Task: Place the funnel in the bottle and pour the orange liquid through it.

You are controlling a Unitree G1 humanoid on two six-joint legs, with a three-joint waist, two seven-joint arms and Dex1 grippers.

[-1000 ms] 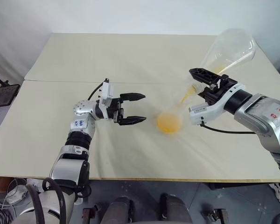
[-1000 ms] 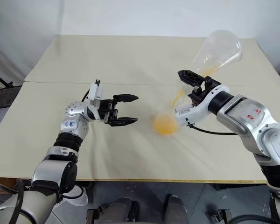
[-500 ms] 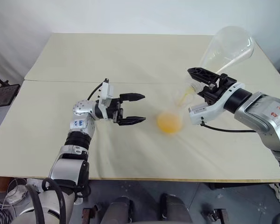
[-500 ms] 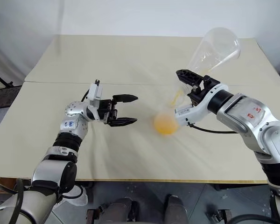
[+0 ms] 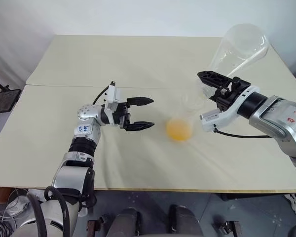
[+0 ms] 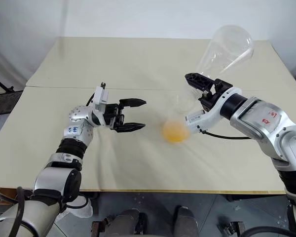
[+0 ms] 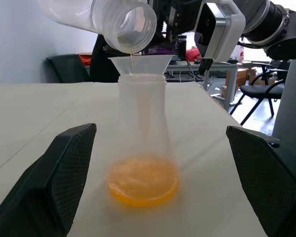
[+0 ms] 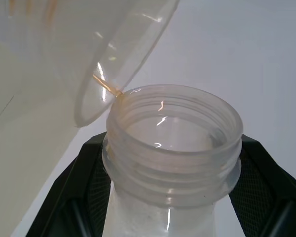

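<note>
The bottle [image 5: 180, 124] stands upright mid-table, orange liquid [image 5: 179, 131] pooled in its wide base. The clear funnel [image 7: 140, 64] sits in its neck. Above it, my right gripper [image 5: 218, 87] is shut on the neck of a second clear flask [image 5: 239, 47], tipped mouth-down over the funnel and almost drained. A thin orange thread [image 8: 106, 85] runs from that flask's threaded mouth [image 8: 173, 143] to the funnel rim [image 8: 123, 54]. My left gripper [image 5: 152, 113] is open, level, left of the bottle and apart from it. Its two black fingers [image 7: 69, 173] stop short of the bottle [image 7: 143, 148].
The beige table [image 5: 113, 59] has a seam running across it behind the grippers. A black stand [image 5: 2, 98] sits off the table's left edge. Cables [image 5: 12, 205] lie on the floor at the lower left.
The orange stream from the held flask has thinned to a trickle. That flask's base has tipped slightly higher. My left arm has not moved.
</note>
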